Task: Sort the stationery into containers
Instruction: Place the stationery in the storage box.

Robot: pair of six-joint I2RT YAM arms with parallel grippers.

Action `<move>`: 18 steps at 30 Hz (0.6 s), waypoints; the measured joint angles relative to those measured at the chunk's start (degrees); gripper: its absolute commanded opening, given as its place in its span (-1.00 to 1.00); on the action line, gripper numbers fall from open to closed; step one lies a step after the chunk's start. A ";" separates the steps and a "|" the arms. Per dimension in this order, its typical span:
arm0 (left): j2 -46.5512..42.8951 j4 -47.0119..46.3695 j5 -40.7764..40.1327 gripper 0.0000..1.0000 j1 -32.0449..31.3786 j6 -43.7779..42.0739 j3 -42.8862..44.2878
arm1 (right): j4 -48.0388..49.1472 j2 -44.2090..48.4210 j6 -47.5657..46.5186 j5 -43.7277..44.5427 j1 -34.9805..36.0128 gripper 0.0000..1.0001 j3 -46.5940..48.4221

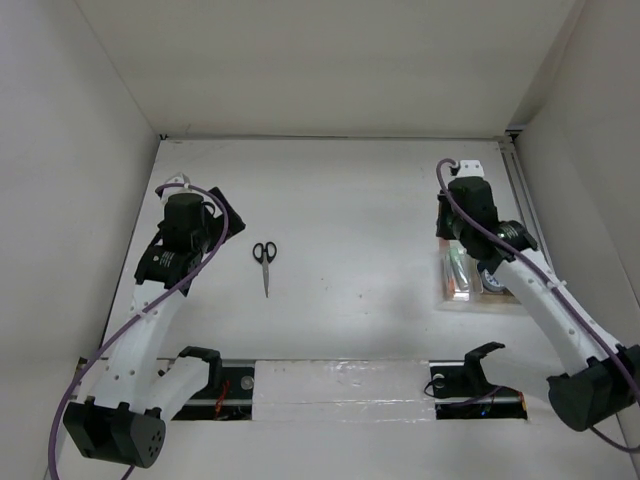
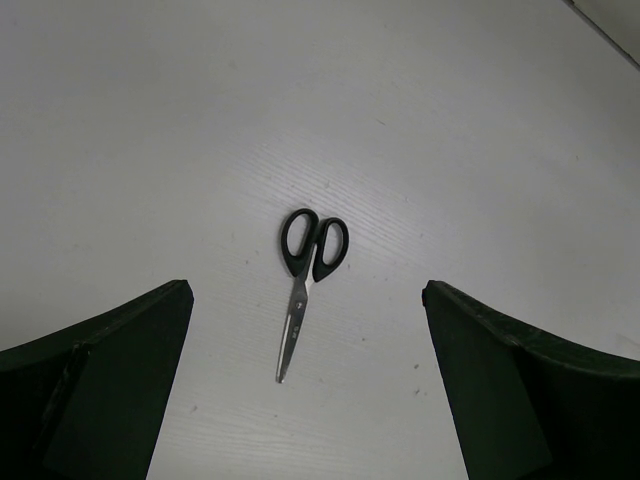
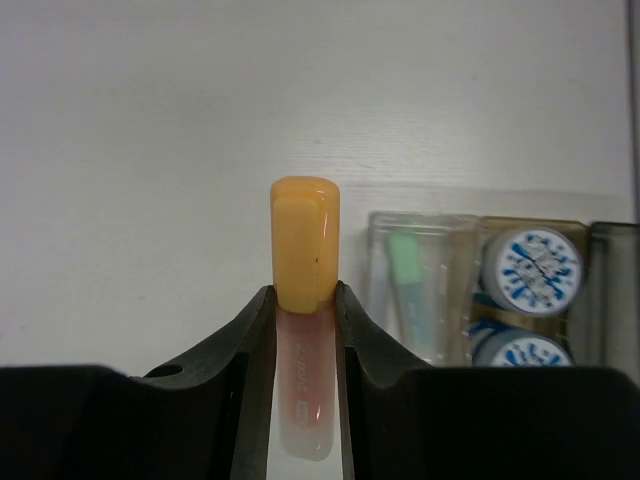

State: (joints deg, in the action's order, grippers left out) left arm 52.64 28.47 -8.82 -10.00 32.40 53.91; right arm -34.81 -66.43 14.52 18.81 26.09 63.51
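Black-handled scissors (image 1: 265,262) lie shut on the white table, blades toward the near edge; they also show in the left wrist view (image 2: 305,270). My left gripper (image 1: 222,215) is open and empty, above and left of them, its fingers (image 2: 120,360) wide apart. My right gripper (image 1: 455,235) is shut on a pink-orange marker (image 3: 305,300) with an orange-yellow cap, held just left of the clear box (image 3: 440,235). A pale green marker (image 3: 405,265) lies in that box. The adjoining wooden box (image 3: 575,228) holds two blue-and-white cylinders (image 3: 540,268). The orange marker is plain to see in the right wrist view.
White walls close in the table on the left, back and right. A rail (image 1: 514,190) runs along the right edge by the boxes (image 1: 476,300). A dark edge (image 3: 615,290) shows right of the wooden box. Arm bases and a taped strip (image 1: 340,385) line the near edge.
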 measured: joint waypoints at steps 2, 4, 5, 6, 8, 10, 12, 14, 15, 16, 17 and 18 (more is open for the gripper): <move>0.00 -0.02 0.42 1.00 0.00 -0.07 0.00 | -1.88 3.80 -3.13 -0.31 -5.31 -1.00 -2.86; 0.04 -0.02 0.66 1.00 0.00 -0.09 0.00 | -2.67 7.26 -6.19 -2.45 -9.16 -1.00 -5.33; 0.07 -0.07 0.70 1.00 0.00 -0.09 0.00 | -3.04 9.42 -7.63 -3.04 -10.88 -1.00 -6.32; 0.11 -0.09 0.85 1.00 0.00 -0.09 0.00 | -3.13 11.69 -9.27 -3.69 -12.35 -1.00 -7.23; 0.28 -0.11 1.09 1.00 0.00 -0.09 0.00 | -3.34 15.72 -11.76 -4.63 -13.92 -1.00 -7.87; 0.55 -0.15 1.22 1.00 0.00 -0.09 0.00 | -2.78 17.35 -14.05 -6.40 -15.02 -1.00 -7.85; 0.76 -0.15 1.29 1.00 0.00 -0.11 0.00 | -2.58 16.90 -15.56 -8.22 -16.90 -1.00 -7.67; 0.85 -0.17 1.31 1.00 0.00 -0.11 0.00 | -2.27 13.77 -17.11 -9.90 -19.21 -1.00 -7.58; 0.85 -0.17 1.31 1.00 0.00 -0.11 0.00 | -2.27 11.65 -17.66 -10.45 -20.06 -1.00 -7.58; 0.83 -0.17 1.29 1.00 0.00 -0.11 0.00 | -2.25 9.49 -18.16 -10.80 -20.50 -1.00 -7.58; 0.83 -0.20 1.31 1.00 0.00 -0.11 0.00 | -2.29 6.86 -18.80 -11.37 -20.79 -1.00 -7.58; 0.83 -0.20 1.31 1.00 0.00 -0.13 0.00 | -2.47 4.31 -19.28 -11.80 -20.90 -1.00 -7.52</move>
State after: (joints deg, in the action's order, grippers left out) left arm 53.47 28.27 -7.51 -10.00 32.27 53.91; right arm -37.28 -62.13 -4.75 7.01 5.19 55.99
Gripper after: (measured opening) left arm 0.997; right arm 0.297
